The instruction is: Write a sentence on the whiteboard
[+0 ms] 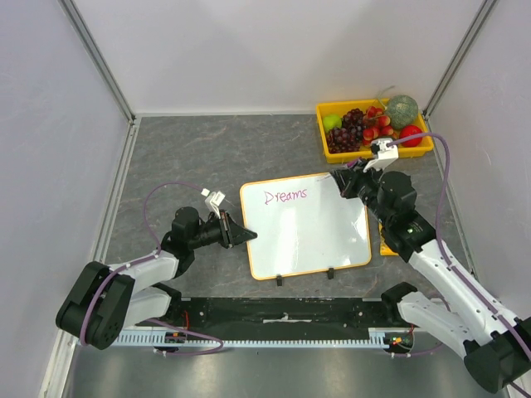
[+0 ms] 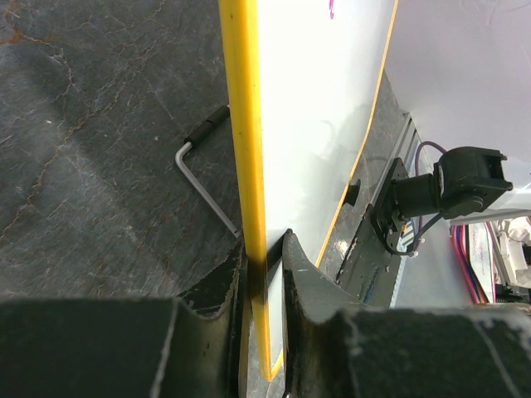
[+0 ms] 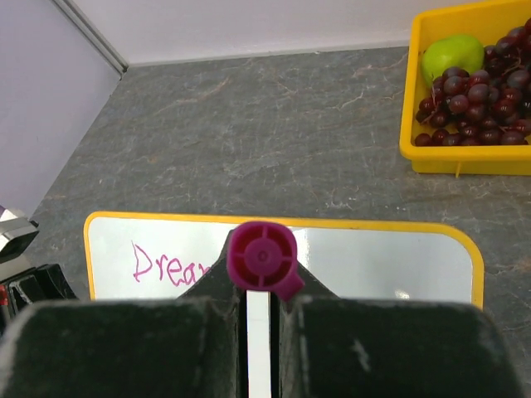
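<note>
Whiteboard [image 1: 311, 228] lies in the middle of the worktop [image 1: 191, 157], its long axis running roughly 9 to 3 in the top view, with the word "Dreams" [image 1: 285, 196] in pink near its 10 o'clock corner. The left pincer [image 1: 247, 235] is clamped on the board's 9 o'clock edge, one finger on each face of the frame. The right pincer [image 1: 344, 184], clamped on a magenta marker [image 3: 262, 259], hovers over the 1 o'clock corner. Blank board after the word lies at about 3 o'clock from it, so this nearer arm likely writes on.

Yellow tray [image 1: 344, 157] holding grapes [image 1: 347, 133]
</note>
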Available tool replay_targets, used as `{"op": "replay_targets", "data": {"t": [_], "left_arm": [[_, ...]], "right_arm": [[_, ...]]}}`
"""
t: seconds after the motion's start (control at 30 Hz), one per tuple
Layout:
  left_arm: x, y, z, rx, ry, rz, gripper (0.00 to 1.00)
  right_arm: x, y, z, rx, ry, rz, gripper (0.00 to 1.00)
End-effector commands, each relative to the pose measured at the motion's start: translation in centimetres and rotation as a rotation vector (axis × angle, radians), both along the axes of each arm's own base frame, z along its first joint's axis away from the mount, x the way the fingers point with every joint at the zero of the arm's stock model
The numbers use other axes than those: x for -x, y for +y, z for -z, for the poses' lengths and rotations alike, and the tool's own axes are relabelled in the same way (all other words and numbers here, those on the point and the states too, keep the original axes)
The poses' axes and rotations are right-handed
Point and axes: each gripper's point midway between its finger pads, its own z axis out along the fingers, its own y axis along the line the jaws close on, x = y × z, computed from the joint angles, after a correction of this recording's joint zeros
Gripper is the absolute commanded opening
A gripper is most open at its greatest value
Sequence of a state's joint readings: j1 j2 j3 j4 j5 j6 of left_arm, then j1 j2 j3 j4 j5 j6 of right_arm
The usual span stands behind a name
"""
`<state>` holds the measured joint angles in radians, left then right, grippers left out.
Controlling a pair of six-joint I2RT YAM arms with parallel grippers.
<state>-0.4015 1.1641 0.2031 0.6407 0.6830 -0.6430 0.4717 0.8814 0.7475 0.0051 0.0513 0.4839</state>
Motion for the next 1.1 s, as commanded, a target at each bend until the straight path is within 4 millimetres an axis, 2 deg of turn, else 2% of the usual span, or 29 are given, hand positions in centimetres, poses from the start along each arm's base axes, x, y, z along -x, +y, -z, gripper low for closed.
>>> {"op": "replay_targets", "data": {"t": [0.0, 0.27, 0.63, 0.8, 1.07], "left_arm": [[-0.7, 0.8, 1.8, -0.093, -0.026, -0.033, 0.02], [-0.8, 0.7, 1.9, -0.091, -0.024, -0.033, 0.02], [-0.9, 0.8, 1.9, -0.092, -0.022, -0.036, 0.02], [-0.9, 0.7, 1.9, -0.094, -0.022, -0.034, 0.02], [-0.9, 0.8, 2.0, -0.093, -0.019, -0.034, 0.02]], "right_arm": [[0.6, 0.5, -0.5, -0.042, -0.029, -0.047, 0.0], [0.4, -1.0, -0.1, 0.006, -0.051, 0.017, 0.0], [1.9, -1.3, 0.0, 0.128, -0.097, 0.09, 0.0], [1.7, -2.0, 0.2, 0.16, -0.105, 0.129, 0.0], [0.9, -1.0, 0.2, 0.141, -0.112, 0.11, 0.0]]}}
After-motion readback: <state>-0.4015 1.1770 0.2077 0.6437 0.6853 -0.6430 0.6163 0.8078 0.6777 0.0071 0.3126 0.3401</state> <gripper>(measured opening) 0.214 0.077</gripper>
